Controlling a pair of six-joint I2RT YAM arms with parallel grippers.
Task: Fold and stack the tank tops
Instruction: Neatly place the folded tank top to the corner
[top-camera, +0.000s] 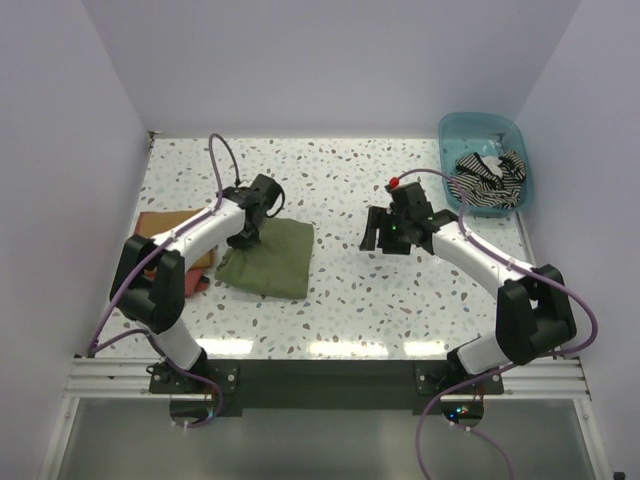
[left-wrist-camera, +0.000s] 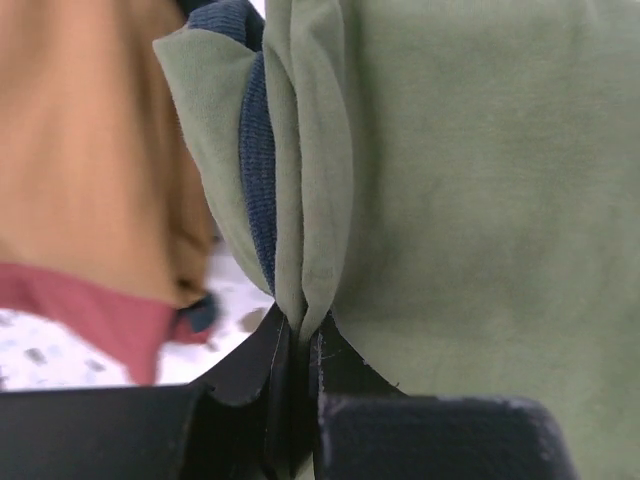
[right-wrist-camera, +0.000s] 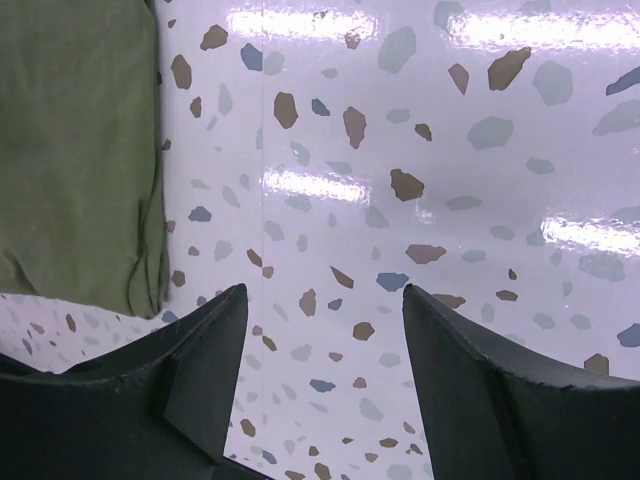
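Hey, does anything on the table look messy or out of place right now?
The striped tank top lies crumpled, unfolded, in the blue bin at the far right. The folded olive-green tank top lies at a slant, and where the left gripper pinches its edge the layers bunch, navy trim poking out.

Parted fingers (right-wrist-camera: 205, 370) over speckled table (right-wrist-camera: 420, 150), green tank top (right-wrist-camera: 75, 150) left

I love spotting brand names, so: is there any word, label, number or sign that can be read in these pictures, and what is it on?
No readable text in any view.
The folded olive-green tank top shows only plain cloth and a strip of navy trim, with no print facing up.
The striped tank top in the blue bin has stripes only.
The speckled table has no lettering.
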